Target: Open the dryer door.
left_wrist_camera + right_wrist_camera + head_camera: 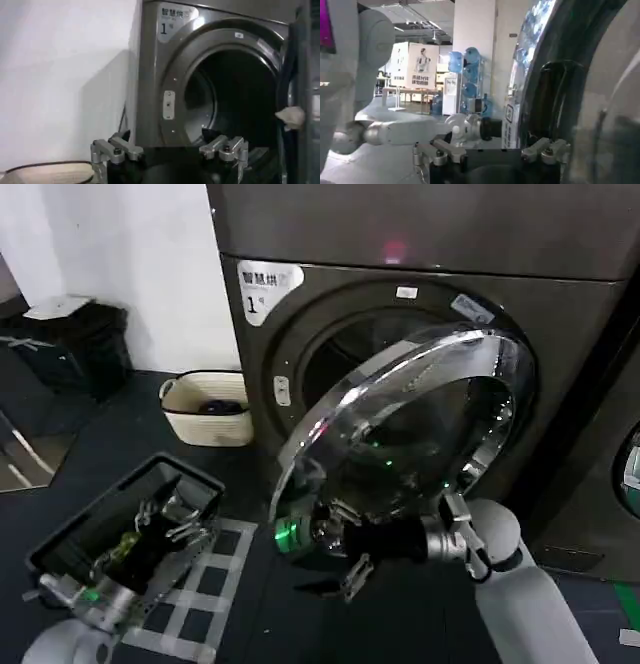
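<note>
Door's only partly open: the dryer door (420, 424) still stands across much of the drum opening (225, 95), so there's more swing left. My right gripper (335, 549) sits at the door's lower edge, fingers spread, pinching nothing. My left gripper (165, 524) hangs low by the floor, spread too.

— We see a glossy chrome ring on the dryer door (400, 419), its dark glass smooth.
— And we note the dryer (560, 314) body's matt grey metal, the basket (205, 409) woven.
</note>
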